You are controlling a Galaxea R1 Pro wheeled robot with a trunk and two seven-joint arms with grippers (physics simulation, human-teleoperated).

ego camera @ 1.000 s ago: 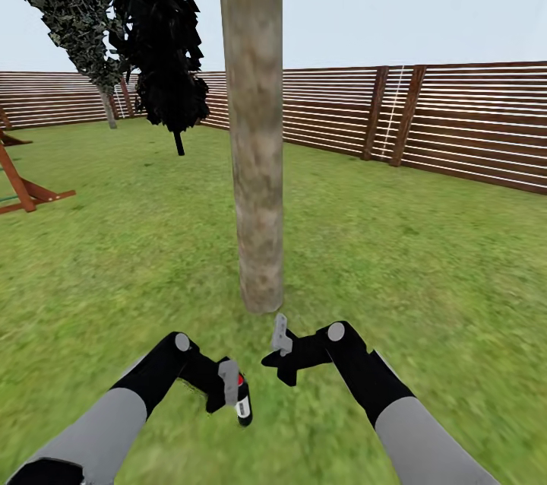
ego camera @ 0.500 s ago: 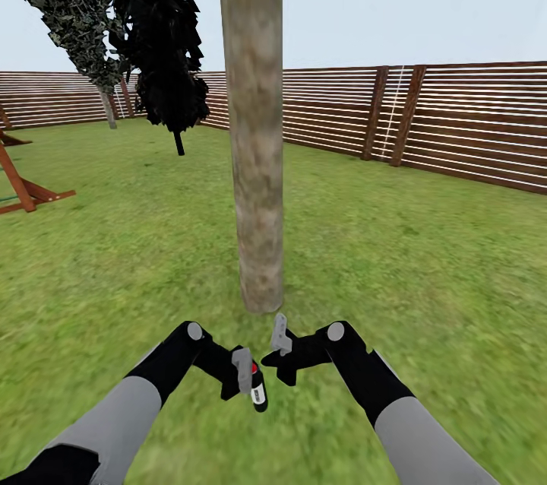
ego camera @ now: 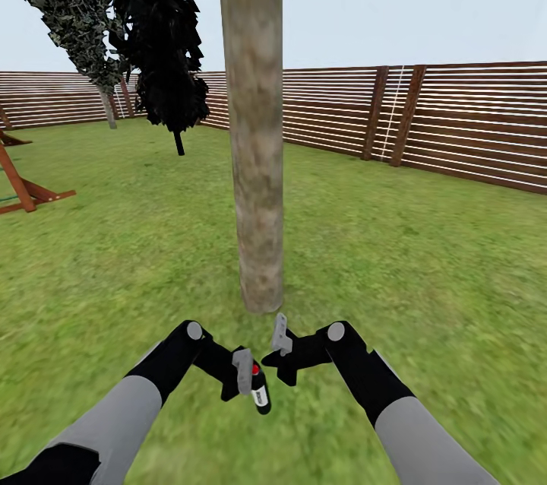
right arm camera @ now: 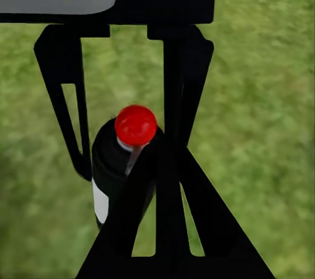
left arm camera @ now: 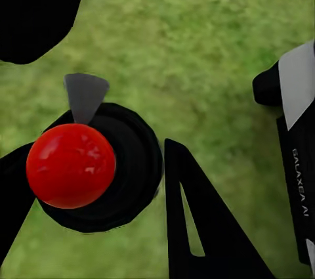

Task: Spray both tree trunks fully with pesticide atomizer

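Observation:
The pesticide atomizer (ego camera: 260, 393) is a small dark bottle with a white label and a red cap. My left gripper (ego camera: 247, 375) is shut on it, low over the grass. In the left wrist view the red cap (left arm camera: 71, 165) sits between the black fingers (left arm camera: 197, 233). My right gripper (ego camera: 279, 338) hovers just right of the bottle with its fingers together and nothing in them. Its camera shows the atomizer (right arm camera: 121, 161) gripped by the left fingers (right arm camera: 65, 111). A thick grey-brown tree trunk (ego camera: 254, 150) stands directly ahead, its base a short way beyond both grippers.
Green lawn (ego camera: 425, 272) spreads all around, ringed by a brown slatted fence (ego camera: 471, 124). A thin-trunked dark-leaved tree (ego camera: 163, 52) and a farther grey-trunked tree (ego camera: 109, 109) stand at the back left. A wooden play frame (ego camera: 23, 185) sits at the left edge.
My left gripper has carried the atomizer rightward and slightly forward, closer to the right gripper. It has hardly moved in the last half second. The right arm has stayed put.

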